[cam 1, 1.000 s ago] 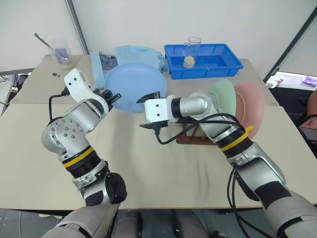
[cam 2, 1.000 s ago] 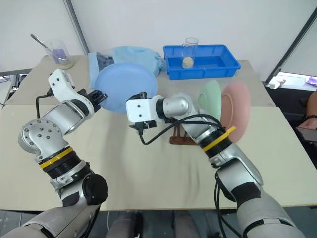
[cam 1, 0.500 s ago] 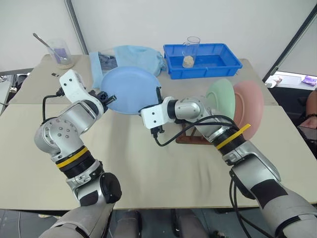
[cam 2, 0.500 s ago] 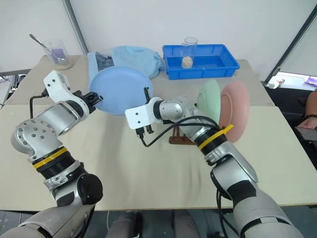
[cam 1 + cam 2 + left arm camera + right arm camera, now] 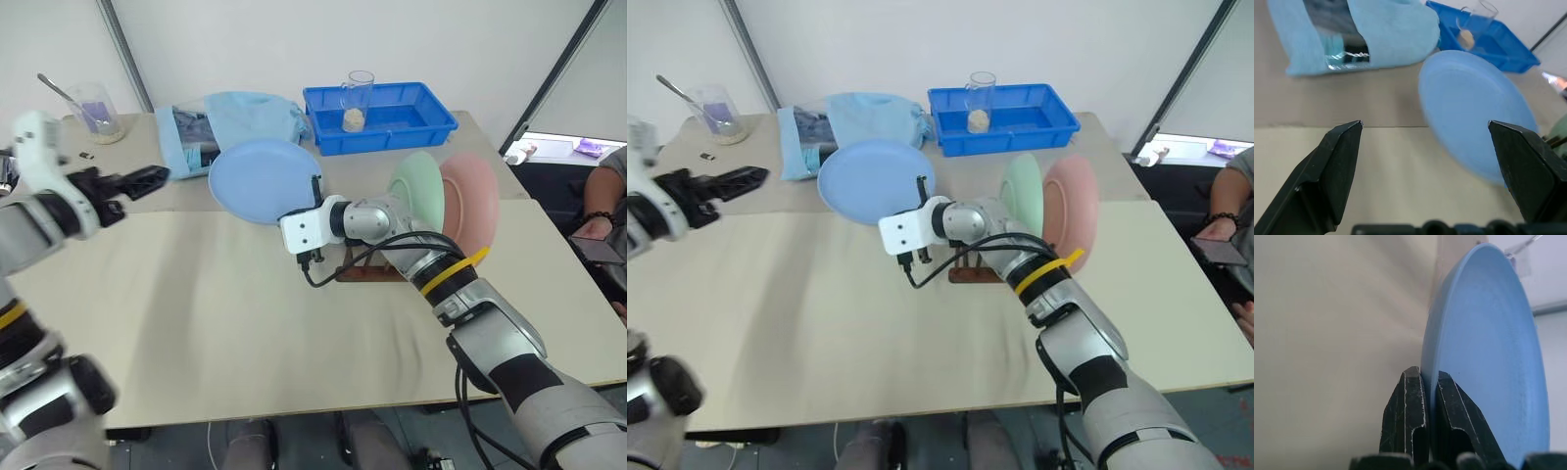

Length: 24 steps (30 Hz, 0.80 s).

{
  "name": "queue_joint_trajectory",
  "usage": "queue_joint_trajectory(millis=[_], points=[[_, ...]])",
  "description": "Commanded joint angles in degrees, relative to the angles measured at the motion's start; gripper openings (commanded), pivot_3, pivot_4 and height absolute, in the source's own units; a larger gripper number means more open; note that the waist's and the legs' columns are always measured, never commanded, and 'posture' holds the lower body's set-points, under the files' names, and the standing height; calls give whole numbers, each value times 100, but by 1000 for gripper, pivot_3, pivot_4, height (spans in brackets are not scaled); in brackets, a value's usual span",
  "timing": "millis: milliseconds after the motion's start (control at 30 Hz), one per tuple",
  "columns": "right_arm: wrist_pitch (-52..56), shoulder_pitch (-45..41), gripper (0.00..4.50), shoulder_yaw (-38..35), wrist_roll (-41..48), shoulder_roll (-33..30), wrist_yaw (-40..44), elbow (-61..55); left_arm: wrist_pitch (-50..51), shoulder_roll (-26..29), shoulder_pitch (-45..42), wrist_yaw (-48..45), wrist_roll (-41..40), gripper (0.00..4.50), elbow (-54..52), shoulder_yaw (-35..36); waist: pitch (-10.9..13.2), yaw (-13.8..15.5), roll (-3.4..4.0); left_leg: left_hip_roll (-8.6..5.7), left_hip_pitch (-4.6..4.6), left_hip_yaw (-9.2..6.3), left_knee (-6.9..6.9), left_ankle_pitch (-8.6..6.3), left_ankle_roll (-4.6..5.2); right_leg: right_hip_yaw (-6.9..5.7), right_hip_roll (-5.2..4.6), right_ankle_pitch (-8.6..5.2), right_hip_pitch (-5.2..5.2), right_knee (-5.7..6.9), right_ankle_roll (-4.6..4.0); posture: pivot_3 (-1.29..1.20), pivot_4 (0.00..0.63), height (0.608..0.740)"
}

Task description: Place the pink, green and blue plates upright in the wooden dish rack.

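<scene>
Two of the three plates are already standing upright in the wooden dish rack; one is waiting. Going left to right: the left gripper is hanging wide open and empty over the table's left side, well apart from everything. Near the middle, the right gripper is pinching the rim of the blue plate, holding it tilted above the table, just left of the rack. Further right, the green plate and the pink plate are standing side by side in the rack. Judging from this, only slotting the blue plate beside the green one is remaining.
</scene>
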Motion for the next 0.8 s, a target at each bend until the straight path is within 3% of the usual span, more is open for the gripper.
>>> queue_joint_trajectory(millis=[33,133,233,567,800], points=[[740,-210,0,-837,961,389,-52,-591,-1651,598,512,-1494,335,4449,163,-444,0,-1,0,2,2,0,-4,5,-7,-5,0,-3,0,1,-5,0,150,737],[1820,-50,0,-1464,1819,681,32,-1288,-3104,654,936,-2229,730,4449,214,-787,1,72,2,7,9,4,-8,7,-11,-18,-4,-17,-1,0,-25,0,150,737],[3392,218,0,-2089,2839,878,-30,-2458,-3692,411,998,-2439,781,4449,80,-1113,1,218,1,21,6,11,-8,11,-16,-38,0,-23,-2,8,-37,0,150,737],[7509,1144,0,-3908,5901,591,-1103,-5997,-5012,-211,1098,-3300,1063,4449,-366,-2466,0,386,0,24,1,26,-7,12,-14,-44,8,-29,-1,5,-37,0,150,737],[8973,1680,0,-4943,7290,425,-2571,-7307,-5616,-644,1151,-3709,1170,4449,-460,-3072,0,318,1,31,7,28,-7,22,4,-38,21,-35,0,12,-38,0,150,737]])
